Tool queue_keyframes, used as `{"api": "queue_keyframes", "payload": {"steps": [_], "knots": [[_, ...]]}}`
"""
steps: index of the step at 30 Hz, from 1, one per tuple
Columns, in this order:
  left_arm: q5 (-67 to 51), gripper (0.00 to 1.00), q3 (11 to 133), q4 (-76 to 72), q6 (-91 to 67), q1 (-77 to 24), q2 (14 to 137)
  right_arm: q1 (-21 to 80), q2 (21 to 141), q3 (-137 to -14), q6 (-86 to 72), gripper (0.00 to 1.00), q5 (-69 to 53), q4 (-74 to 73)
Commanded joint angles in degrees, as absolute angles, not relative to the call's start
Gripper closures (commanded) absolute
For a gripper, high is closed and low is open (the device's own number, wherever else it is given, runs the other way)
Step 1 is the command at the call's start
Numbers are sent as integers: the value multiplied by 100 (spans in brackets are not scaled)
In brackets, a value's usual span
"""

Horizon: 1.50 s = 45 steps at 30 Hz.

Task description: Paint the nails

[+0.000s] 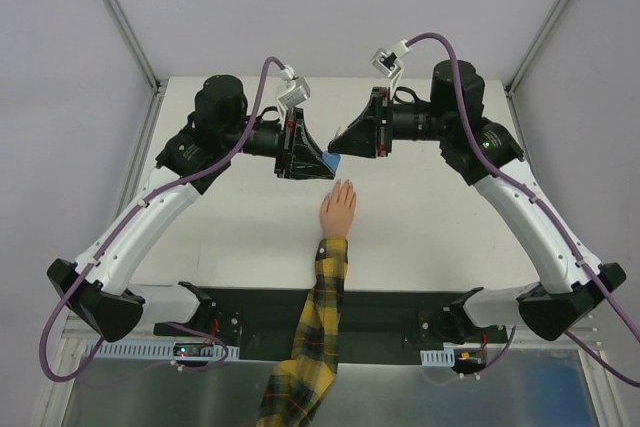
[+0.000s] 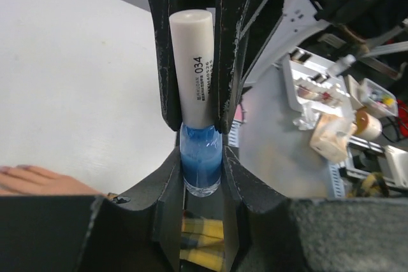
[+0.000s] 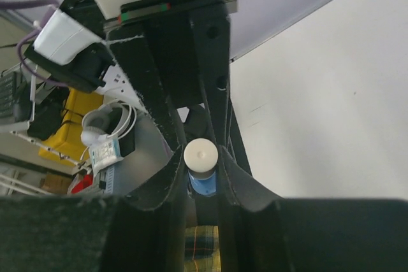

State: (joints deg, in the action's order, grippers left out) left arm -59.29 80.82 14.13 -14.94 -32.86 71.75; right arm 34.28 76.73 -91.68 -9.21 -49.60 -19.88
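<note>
Jaws shut both sides: L jaws clamp blue bottle (image 2: 202,170), R jaws pinch its white cap (image 2: 194,62), near peach hand (image 1: 338,212) on table (image 1: 430,227).

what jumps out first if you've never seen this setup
Two black grippers meet nose to nose over the middle of the table: the left gripper clamps a small blue bottle, and the right gripper clamps its white cap. Just nearer the arm bases, a small peach hand in a yellow-black plaid sleeve lies flat on the white table, fingers pointing towards the bottle.
</note>
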Motion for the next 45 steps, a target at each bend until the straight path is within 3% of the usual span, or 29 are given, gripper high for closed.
{"api": "queue_keyframes", "payload": {"steps": [1, 9, 11, 13, 15, 17, 18, 24, 34, 41, 45], "knots": [[-7242, 100, 8394, 624, -1925, -3358, 7216, 3480, 7541, -8974, -633, 99, -5687, -1345], [-7164, 100, 8394, 518, -1986, -3340, 7216, 3489, 7488, -8894, -729, 97, -5573, -1327], [-6918, 100, 8332, 518, -1899, -3322, 7181, 3489, 7488, -8938, -764, 89, -5441, -1467], [-6550, 100, 8254, 519, -1767, -3322, 7093, 3480, 7514, -9157, -747, 73, -5091, -1686], [-6268, 100, 8183, 519, -1653, -3322, 7014, 3489, 7532, -9385, -703, 51, -4521, -2205], [-5723, 100, 8069, 527, -1486, -3322, 6935, 3481, 7550, -9684, -747, 41, -4133, -2590], [-5574, 100, 8051, 536, -1416, -3322, 6882, 3480, 7532, -9746, -799, 31, -3792, -2654], [-3957, 100, 7884, 650, -941, -3331, 6619, 3533, 7479, -10107, -1283, 16, -2534, -3076], [-3261, 100, 7980, 834, -616, -3366, 6557, 4165, 8182, -11241, -1046, 17, -1257, -3612], [-2971, 100, 8042, 940, -448, -3506, 6557, 4280, 8543, -11654, -975, 42, -1063, -3771], [-2760, 100, 8121, 1002, -299, -3656, 6609, 4368, 8639, -11751, -905, 51, -1081, -3779]]}}
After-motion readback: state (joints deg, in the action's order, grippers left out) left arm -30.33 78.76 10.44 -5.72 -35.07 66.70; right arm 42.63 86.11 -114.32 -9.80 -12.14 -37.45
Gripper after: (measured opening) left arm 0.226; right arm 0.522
